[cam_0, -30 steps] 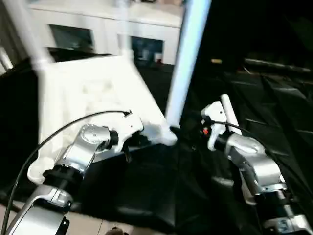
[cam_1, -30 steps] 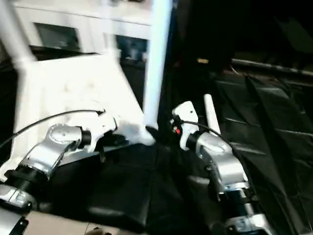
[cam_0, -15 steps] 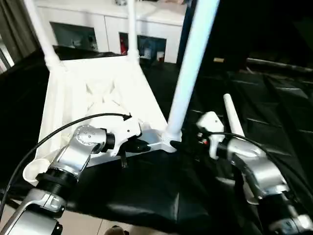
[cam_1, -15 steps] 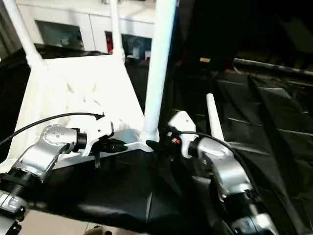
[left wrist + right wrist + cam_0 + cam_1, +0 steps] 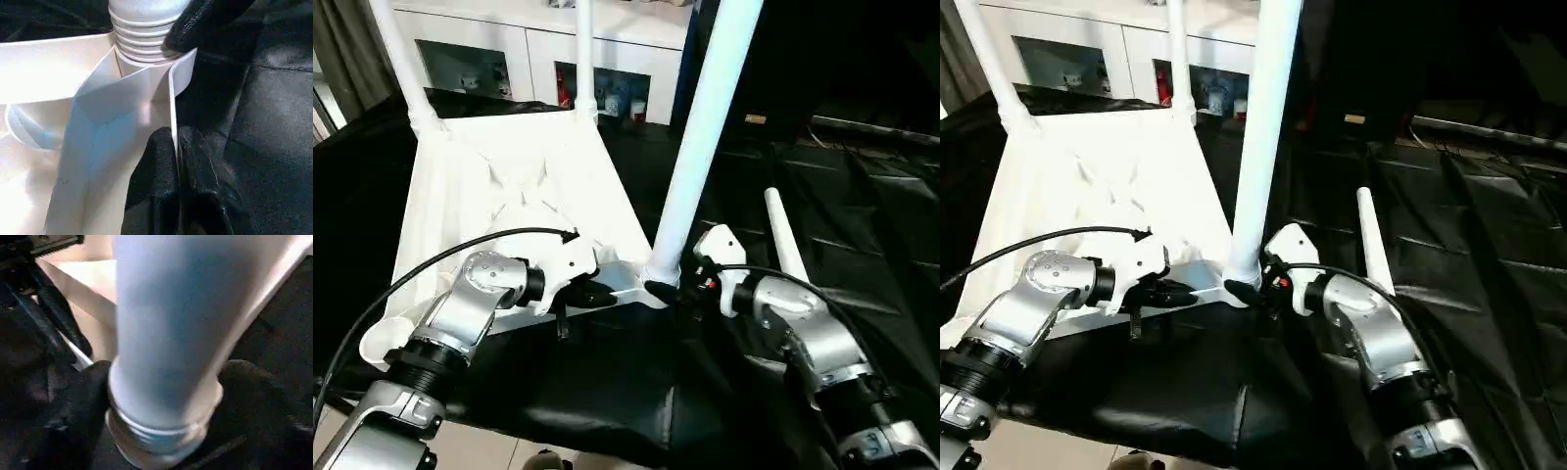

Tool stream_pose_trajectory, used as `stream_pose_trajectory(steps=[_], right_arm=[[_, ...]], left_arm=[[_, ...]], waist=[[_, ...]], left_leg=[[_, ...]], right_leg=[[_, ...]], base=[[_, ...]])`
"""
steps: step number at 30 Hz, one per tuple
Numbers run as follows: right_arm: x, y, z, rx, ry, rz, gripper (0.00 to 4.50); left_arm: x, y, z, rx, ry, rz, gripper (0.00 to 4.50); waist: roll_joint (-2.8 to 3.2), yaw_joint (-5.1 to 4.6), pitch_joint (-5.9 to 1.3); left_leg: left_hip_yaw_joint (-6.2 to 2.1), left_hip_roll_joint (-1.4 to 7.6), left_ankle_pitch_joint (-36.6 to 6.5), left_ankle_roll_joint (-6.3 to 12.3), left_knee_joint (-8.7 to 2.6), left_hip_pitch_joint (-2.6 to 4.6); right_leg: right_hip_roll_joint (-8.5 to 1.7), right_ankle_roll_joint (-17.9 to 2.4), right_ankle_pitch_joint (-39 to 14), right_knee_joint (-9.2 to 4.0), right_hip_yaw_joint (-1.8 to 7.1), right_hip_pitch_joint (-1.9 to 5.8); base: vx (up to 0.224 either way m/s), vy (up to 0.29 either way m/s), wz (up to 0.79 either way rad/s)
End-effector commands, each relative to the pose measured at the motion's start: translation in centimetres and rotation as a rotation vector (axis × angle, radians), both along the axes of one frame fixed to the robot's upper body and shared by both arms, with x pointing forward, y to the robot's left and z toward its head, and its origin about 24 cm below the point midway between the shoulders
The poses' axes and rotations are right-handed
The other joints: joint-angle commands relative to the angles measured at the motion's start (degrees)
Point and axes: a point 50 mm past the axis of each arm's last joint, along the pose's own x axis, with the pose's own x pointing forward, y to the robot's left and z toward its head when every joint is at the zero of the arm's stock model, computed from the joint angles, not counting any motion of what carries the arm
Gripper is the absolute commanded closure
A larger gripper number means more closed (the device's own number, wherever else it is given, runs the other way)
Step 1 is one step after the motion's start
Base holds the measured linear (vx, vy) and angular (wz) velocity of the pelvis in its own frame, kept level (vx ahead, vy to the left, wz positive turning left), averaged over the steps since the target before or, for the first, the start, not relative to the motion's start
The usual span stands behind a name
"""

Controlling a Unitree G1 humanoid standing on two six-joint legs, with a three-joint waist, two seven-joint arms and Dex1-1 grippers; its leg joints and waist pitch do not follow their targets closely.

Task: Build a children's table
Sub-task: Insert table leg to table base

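The left gripper (image 5: pixel 177 161) was clenched on the upturned tabletop's rim (image 5: pixel 172 105), apparently steadying it while the right gripper (image 5: pixel 161 401), spread, straddled the near leg's (image 5: pixel 700 157) base without visibly clamping.

The left claw (image 5: pixel 177 161) pinches the thin white rim wall of the children's table (image 5: pixel 98 117), just beside a threaded leg (image 5: pixel 142 29).

glare: we see the white plastic ribbed tabletop (image 5: pixel 509 186) blown out
shadows: black drape (image 5: pixel 862 196) nearly detail-free
focus: right wrist close-up soft
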Motion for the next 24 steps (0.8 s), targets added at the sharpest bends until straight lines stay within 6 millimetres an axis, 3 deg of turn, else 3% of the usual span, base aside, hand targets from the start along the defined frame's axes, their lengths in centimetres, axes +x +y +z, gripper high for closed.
stream_pose_trajectory(steps=[1, 2, 10, 15, 19, 24], right_arm=[[0.5, -0.5, 0.4, -0.003, -0.02, -0.02, 0.95], [0.5, -0.4, 0.3, -0.002, -0.019, -0.019, 1.18], [0.4, -0.2, -0.2, 0.014, -0.011, -0.01, 1.67], [0.7, -0.2, -1.3, 0.061, 0.027, -0.168, 1.72], [1.2, 0.5, -3.3, 0.094, 0.107, -0.447, 1.74], [2.1, 2.7, -4.1, 0.081, 0.138, -0.649, 1.75]], left_arm=[[-0.1, -1.4, 1.8, -0.068, -0.06, -0.081, 4.5], [-0.1, -1.4, 1.8, -0.068, -0.059, -0.082, 4.5], [-0.4, -1.3, 1.5, -0.058, -0.035, -0.088, 4.5], [0.5, -1.3, 0.5, -0.019, -0.036, 0.062, 4.5], [1.7, -2.7, -0.4, -0.017, -0.041, 0.248, 4.5], [3.0, -4.9, -0.7, -0.01, -0.048, 0.444, 4.5]], waist=[[0.18, -0.23, -4.2], [0.26, -0.21, -4.22], [0.26, -0.39, -4.17], [0.24, -0.87, -4.03], [0.23, -1.09, -3.67], [0.28, -1.4, -3.64]], left_leg=[[-0.21, 1.77, -13.1, -0.86, -5.0, 1.71], [-0.19, 1.71, -12.5, -0.67, -4.95, 1.68], [-0.21, 1.75, -12.8, -0.48, -5.01, 1.64], [-0.25, 1.75, -14.1, -1.13, -5.21, 1.62], [-0.42, 1.64, -18.1, -2.86, -5.56, 1.96], [-0.72, 1.43, -22.4, -4.34, -5.72, 2.46]], right_leg=[[-2.53, -12.7, -6.6, -4.26, 1.79, 2.34], [-2.51, -12.7, -6.1, -4.21, 1.8, 2.38], [-2.54, -13.0, -6.4, -4.25, 1.78, 2.35], [-2.53, -12.9, -8.5, -4.41, 1.81, 2.23], [-2.7, -11.1, -16.2, -5.31, 1.93, 1.87], [-2.81, -8.7, -22.5, -6.24, 1.98, 1.27]], base=[[0.0, 0.0, 0.0], [0.0, 0.0, 0.0], [0.0, 0.0, 0.0], [0.0, 0.0, 0.0], [0.0, 0.0, 0.0], [0.0, 0.0, 0.0]])
